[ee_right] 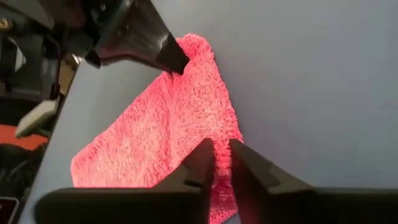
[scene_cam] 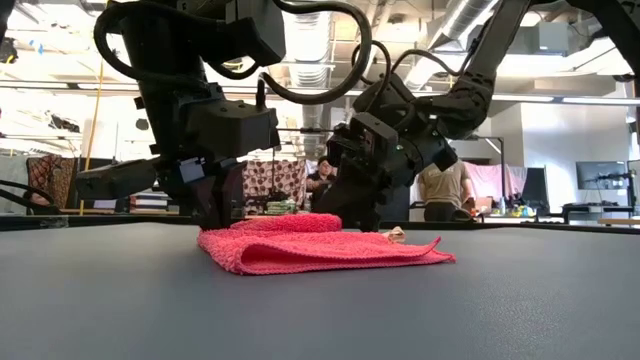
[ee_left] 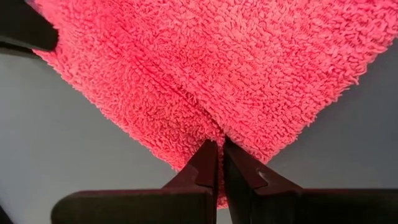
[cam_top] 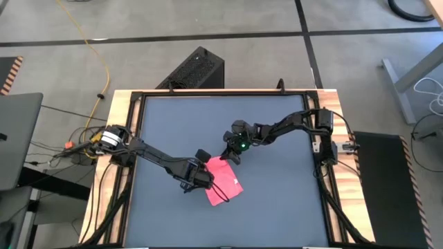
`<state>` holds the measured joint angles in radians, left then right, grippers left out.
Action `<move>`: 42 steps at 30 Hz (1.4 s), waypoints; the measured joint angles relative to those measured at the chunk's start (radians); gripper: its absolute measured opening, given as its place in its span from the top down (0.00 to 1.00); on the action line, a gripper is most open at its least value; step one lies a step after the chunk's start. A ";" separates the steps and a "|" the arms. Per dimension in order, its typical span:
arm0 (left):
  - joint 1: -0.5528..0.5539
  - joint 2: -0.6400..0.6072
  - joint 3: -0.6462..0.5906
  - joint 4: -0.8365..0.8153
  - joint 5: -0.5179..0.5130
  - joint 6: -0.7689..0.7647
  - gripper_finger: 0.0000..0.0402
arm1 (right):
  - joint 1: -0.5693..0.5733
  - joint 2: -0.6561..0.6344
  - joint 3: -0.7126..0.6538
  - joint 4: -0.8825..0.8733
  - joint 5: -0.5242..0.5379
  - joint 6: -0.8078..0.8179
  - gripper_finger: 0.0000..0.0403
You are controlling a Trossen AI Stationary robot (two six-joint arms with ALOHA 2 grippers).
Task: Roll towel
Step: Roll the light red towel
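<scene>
One towel, pinkish-red and folded over itself, lies on the dark worktop a little near of its middle. In the low view the towel shows as a flat lower layer with a thicker fold heaped on top toward its left side.

Two arms work at it. The left gripper is down at the towel's left edge; in its wrist view the two fingers are pressed together, pinching a fold of the towel between their tips. The right gripper is at the towel's far corner; its two fingers stand almost together with only a thin gap, their tips against the edge of the towel, and whether cloth is caught between them cannot be made out. The left gripper also shows in that view, touching the opposite edge.

In the room beyond, two people stand in the background.
</scene>
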<state>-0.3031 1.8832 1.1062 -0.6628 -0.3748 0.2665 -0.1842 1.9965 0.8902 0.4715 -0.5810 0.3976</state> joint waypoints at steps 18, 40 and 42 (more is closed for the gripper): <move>0.040 -0.259 -0.099 0.026 0.173 -0.274 0.74 | 0.016 -0.034 -0.003 -0.096 0.204 -0.424 0.95; 0.348 -0.667 -0.829 1.073 0.426 -1.144 0.71 | 0.031 -0.037 -0.003 -0.073 0.228 -0.485 0.95; 0.355 -0.628 -0.824 1.077 0.465 -1.145 0.69 | 0.034 -0.037 -0.003 -0.073 0.228 -0.485 0.95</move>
<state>0.0522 1.2553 0.2819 0.4144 0.0898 -0.8786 -0.1501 1.9594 0.8875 0.3985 -0.3527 -0.0873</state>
